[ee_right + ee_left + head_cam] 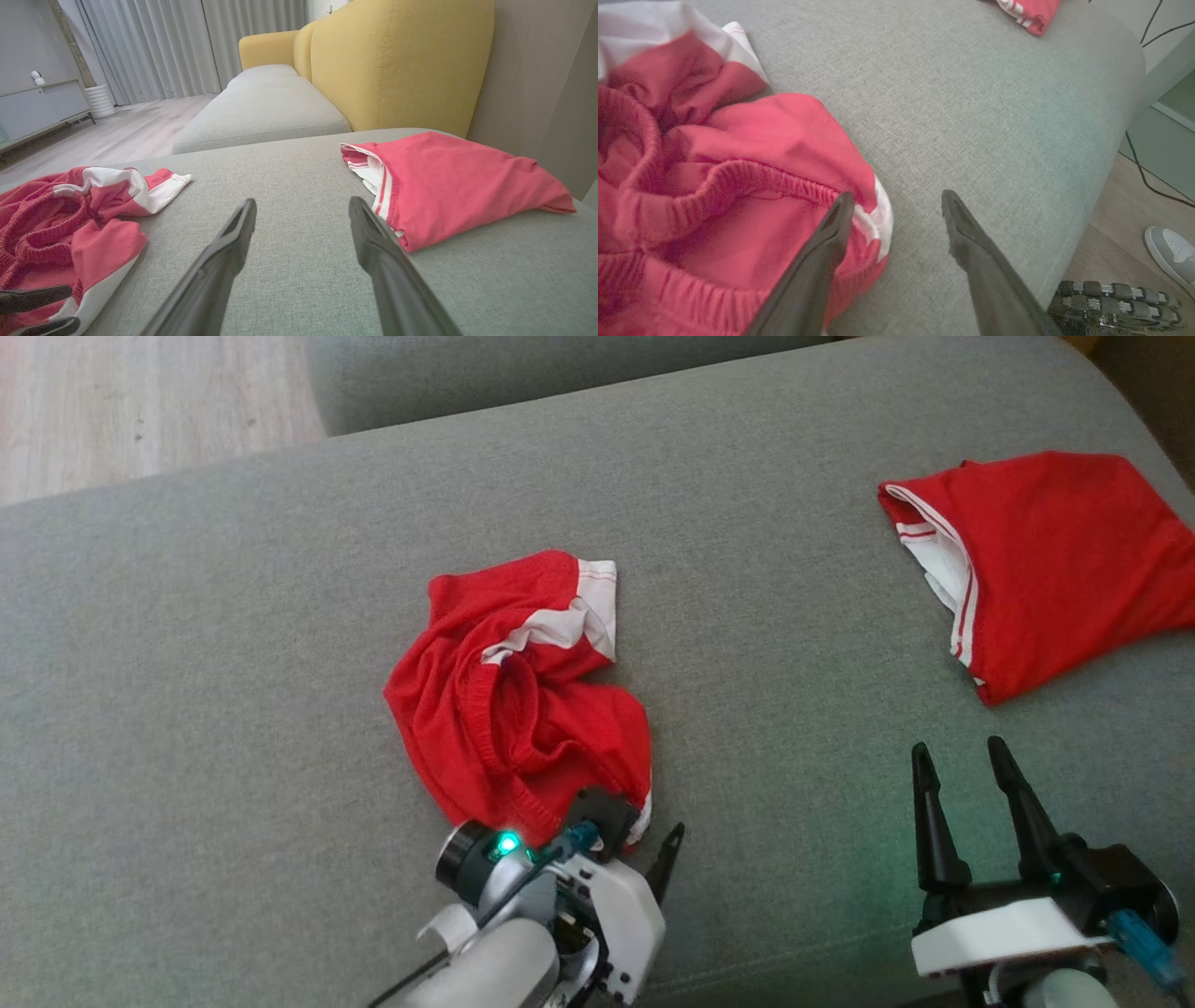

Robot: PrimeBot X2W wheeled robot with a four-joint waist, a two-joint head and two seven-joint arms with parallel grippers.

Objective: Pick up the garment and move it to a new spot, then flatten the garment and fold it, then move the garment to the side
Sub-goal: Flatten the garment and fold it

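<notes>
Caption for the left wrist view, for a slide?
Open left gripper at the edge of the crumpled red garment on a grey sofa cushion.

Grey sofa (187,616), yellow backrest (397,60) — pale wood floor (140,401), grey curtains (154,46)

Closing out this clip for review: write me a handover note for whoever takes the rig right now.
Left gripper: open, at the near edge of the crumpled red shorts, not gripping.
Right gripper: open, over bare gray cushion, holding nothing.
The shorts lie bunched mid-cushion; a folded red garment lies apart at the right.
Done: nothing on the shorts yet.
Left: pick up, move, flatten, fold, set aside.
</notes>
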